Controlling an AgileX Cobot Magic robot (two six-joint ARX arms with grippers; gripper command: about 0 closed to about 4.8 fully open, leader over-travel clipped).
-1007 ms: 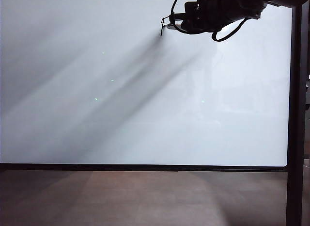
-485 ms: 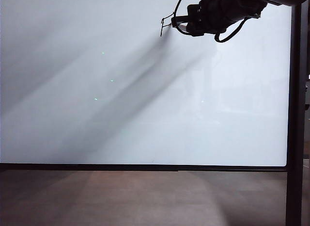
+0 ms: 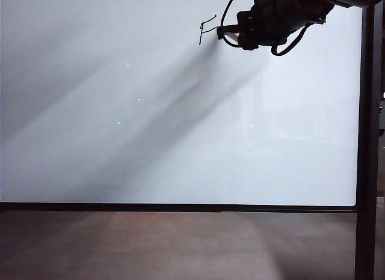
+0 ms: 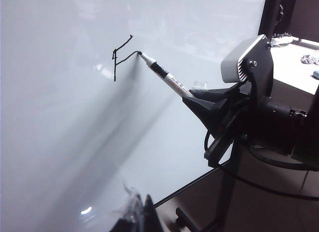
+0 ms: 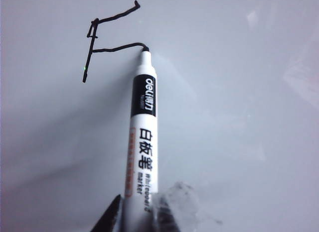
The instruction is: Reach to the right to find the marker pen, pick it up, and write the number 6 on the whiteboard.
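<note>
Since the earlier frame, right gripper [image 3: 231,32] has shifted rightward along the top of the whiteboard [image 3: 180,142], adding a second horizontal stroke to the number 6 [image 3: 206,29], which so far reads like an F.

Left gripper: only a dark tip at the edge of its own wrist view [image 4: 144,214], low beside the board; jaws shut on nothing.

Marker pen [image 5: 142,137]: light, rigid, smooth plastic barrel, likely to slip or pivot under writing pressure. Right jaws clamped on its rear end, tip touching the board at the end of the lower stroke. A hold nearer mid-barrel would probably be steadier.

Black post [image 3: 366,142] stands right of the arm; black cable [image 3: 289,45] loops under the wrist. Neither blocks the stroke.
</note>
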